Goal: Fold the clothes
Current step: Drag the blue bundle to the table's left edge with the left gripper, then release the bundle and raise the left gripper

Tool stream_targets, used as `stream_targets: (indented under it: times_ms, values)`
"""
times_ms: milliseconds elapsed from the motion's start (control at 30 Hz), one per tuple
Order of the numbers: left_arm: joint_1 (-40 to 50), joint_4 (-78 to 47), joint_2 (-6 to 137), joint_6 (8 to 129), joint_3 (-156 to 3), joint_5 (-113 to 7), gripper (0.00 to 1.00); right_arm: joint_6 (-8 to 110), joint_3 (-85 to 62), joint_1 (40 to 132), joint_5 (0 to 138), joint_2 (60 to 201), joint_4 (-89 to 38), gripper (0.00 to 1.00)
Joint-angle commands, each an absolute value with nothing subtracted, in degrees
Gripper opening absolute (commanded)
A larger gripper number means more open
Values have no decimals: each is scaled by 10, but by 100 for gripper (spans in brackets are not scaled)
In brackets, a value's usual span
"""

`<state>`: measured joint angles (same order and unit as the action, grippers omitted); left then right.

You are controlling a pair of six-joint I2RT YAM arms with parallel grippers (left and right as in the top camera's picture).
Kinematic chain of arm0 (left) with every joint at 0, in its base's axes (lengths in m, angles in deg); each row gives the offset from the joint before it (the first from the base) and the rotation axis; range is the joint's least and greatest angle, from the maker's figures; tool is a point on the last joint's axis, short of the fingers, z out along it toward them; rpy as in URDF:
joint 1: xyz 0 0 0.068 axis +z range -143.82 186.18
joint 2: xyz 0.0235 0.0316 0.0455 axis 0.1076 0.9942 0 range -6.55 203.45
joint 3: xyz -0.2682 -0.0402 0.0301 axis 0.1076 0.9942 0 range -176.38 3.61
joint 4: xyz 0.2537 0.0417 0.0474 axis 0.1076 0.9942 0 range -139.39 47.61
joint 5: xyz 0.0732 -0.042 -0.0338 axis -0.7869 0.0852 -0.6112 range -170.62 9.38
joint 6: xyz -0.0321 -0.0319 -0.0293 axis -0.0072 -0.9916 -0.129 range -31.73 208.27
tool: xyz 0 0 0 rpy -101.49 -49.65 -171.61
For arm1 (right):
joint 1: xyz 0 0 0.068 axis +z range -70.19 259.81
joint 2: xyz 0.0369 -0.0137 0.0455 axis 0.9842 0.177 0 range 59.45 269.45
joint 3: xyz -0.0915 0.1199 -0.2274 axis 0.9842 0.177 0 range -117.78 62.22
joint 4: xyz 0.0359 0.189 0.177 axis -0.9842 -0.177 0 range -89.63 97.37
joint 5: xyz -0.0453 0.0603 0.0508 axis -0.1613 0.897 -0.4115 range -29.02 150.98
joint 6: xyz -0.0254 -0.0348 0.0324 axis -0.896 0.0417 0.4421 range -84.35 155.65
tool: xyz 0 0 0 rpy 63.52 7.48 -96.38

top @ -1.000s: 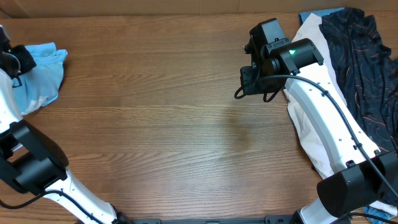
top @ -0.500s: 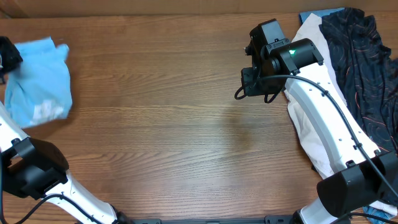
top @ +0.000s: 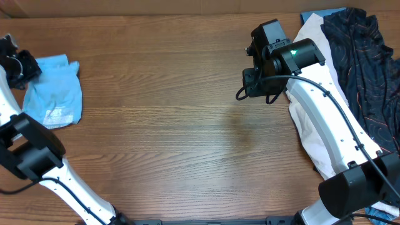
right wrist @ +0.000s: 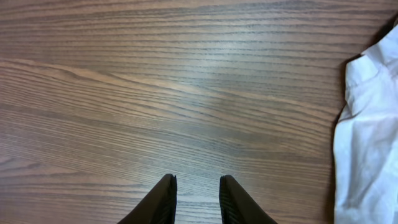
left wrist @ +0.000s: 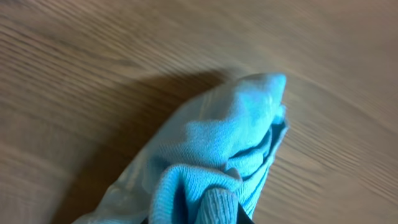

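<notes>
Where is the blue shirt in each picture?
Overhead: the light blue T-shirt lies at the far left, held by the left gripper.
Left wrist: the light blue T-shirt is bunched at the bottom middle.
Right wrist: not in it.
Shared landmark: the wooden table.

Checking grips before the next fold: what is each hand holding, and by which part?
The left hand pinches the light blue T-shirt by a bunched fold at its edge; the right hand holds nothing.

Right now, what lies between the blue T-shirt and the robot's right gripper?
Nothing: between the light blue T-shirt and the right gripper there is only bare wooden table, as the overhead view shows.
</notes>
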<state>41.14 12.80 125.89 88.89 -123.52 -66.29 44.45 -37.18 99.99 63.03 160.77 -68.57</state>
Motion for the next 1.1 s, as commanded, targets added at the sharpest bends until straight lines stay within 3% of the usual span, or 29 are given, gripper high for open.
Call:
stream_targets:
  times_ms: [0, 300, 333, 367, 400, 433, 967, 1067]
  values:
    - [414, 92, 1281, 898, -1235, -718, 7, 446, -380, 999, 623, 1604, -687, 27]
    - [414, -5, 1286, 895, -1236, -738, 14, 446, -380, 999, 623, 1604, -688, 27]
    - [414, -10, 1286, 895, -1236, -742, 18, 446, -380, 999, 623, 1604, -688, 27]
    - [414, -14, 1286, 895, -1236, -745, 35, 446, -380, 999, 623, 1604, -689, 27]
    - [414, -17, 1286, 894, -1236, -750, 81, 446, -380, 999, 623, 1604, -689, 27]
    - [414, -18, 1286, 893, -1236, -757, 100, 446, -380, 999, 623, 1604, -689, 27]
    - [389, 164, 1226, 848, -1340, -796, 100, 446, -380, 999, 623, 1604, -693, 27]
    - [387, 188, 1242, 837, -1329, -826, 90, 446, -380, 999, 623, 1604, -693, 27]
